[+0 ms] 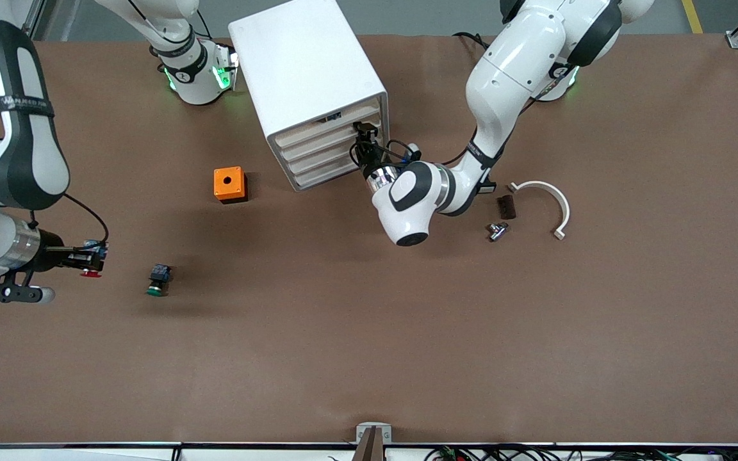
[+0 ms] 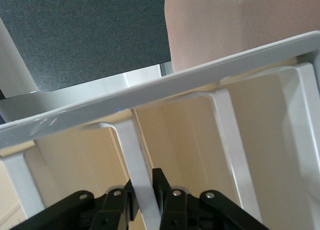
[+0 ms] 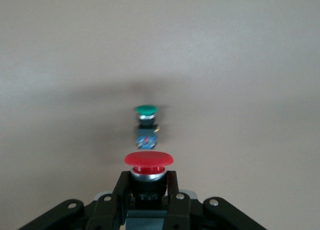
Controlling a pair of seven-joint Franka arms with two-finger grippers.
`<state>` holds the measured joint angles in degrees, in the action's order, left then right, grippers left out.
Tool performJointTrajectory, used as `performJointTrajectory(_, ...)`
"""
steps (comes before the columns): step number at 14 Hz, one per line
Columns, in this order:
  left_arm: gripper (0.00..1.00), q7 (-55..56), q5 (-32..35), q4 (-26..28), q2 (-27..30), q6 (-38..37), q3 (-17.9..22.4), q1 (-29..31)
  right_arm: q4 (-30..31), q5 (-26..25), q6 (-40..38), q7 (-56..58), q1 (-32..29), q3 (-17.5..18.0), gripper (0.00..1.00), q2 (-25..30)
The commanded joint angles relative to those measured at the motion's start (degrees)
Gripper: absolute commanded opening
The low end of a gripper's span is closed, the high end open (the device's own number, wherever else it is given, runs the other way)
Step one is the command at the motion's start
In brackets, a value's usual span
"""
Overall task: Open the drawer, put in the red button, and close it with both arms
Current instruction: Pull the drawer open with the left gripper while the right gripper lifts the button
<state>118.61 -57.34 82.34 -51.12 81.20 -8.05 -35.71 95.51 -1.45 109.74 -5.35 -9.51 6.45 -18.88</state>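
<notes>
The white cabinet [image 1: 308, 77] stands near the robots' bases, its four drawer fronts [image 1: 327, 150] turned toward the left arm's end. My left gripper [image 1: 364, 136] is at an upper drawer's front and is shut on a white rib [image 2: 131, 150] of it, shown in the left wrist view with the gripper [image 2: 145, 182]. My right gripper [image 1: 86, 259] is shut on the red button [image 1: 91, 273], held well above the table at the right arm's end. In the right wrist view the gripper [image 3: 148, 179] clamps the black body under the red cap [image 3: 148, 159].
The green-capped twin button [image 1: 157, 280] lies on the table beside the right gripper; it also shows in the right wrist view [image 3: 146, 111]. An orange box with a hole [image 1: 230, 184] stands beside the cabinet. A white curved piece [image 1: 555, 195], a dark block [image 1: 505, 206] and a metal part [image 1: 496, 230] lie beside the left arm.
</notes>
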Motion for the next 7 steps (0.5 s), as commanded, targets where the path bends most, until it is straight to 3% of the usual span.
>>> performJointTrajectory(1, 0.02, -1.3, -0.6, -0.5, -0.2, 0.5, -0.1, 2.0, 0.6, 0.2, -4.2, -8.2, 3.7, -0.1, 0.00, 4.3)
performJointTrajectory(4, 0.04, -1.3, -0.6, -0.6, -0.3, 0.7, -0.1, 4.9, 0.6, 4.2, -7.7, -16.0, 7.0, -0.3, 0.00, 7.3)
performJointTrajectory(7, 0.07, -1.1, -0.5, -0.8, -0.3, 0.8, 0.0, 7.5, 0.6, 4.6, -9.5, -26.1, 11.0, -0.2, 0.00, 9.5)
